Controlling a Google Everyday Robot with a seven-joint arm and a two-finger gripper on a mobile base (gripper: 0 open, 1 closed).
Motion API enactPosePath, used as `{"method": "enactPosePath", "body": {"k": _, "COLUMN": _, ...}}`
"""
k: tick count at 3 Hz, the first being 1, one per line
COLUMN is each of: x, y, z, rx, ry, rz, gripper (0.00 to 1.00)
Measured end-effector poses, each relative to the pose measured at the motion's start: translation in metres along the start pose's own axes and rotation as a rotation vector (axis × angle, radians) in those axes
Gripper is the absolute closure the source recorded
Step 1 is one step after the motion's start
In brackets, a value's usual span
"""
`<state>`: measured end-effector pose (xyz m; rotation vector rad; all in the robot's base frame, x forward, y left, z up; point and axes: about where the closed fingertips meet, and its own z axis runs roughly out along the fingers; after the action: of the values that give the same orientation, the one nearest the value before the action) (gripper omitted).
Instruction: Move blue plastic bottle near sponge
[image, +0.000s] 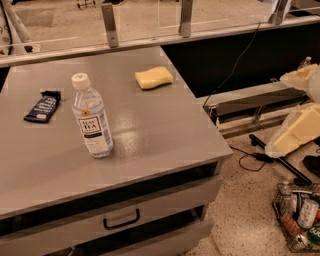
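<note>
The blue plastic bottle (91, 117) stands upright on the grey table (160, 145), left of its middle; it is clear, with a white cap and a white "TEA" label. The pale yellow sponge (154, 77) lies flat near the table's far right edge, well behind and to the right of the bottle. Pale parts of my arm (300, 127) show at the right edge, off the table and over the floor. My gripper is partly in view.
A dark snack bar wrapper (43, 106) lies at the table's left. A rail with metal posts (110, 25) runs behind the table. The table front has a drawer with a handle (121, 220). A wire basket of cans (300, 217) and cables sit on the floor at right.
</note>
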<state>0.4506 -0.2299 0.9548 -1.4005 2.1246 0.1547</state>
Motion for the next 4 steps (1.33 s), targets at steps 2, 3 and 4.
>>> {"method": "enactPosePath", "body": {"k": 2, "x": -0.012, "y": -0.004, "z": 0.035, "rx": 0.056, "ry": -0.395, "rz": 0.050, "gripper": 0.00}}
{"method": "enactPosePath", "body": {"k": 3, "x": -0.039, "y": 0.010, "z": 0.030, "rx": 0.045, "ry": -0.570, "rz": 0.057, "gripper": 0.00}}
{"method": "enactPosePath", "body": {"k": 4, "x": -0.052, "y": 0.013, "z": 0.023, "rx": 0.039, "ry": -0.613, "rz": 0.060, "gripper": 0.00}}
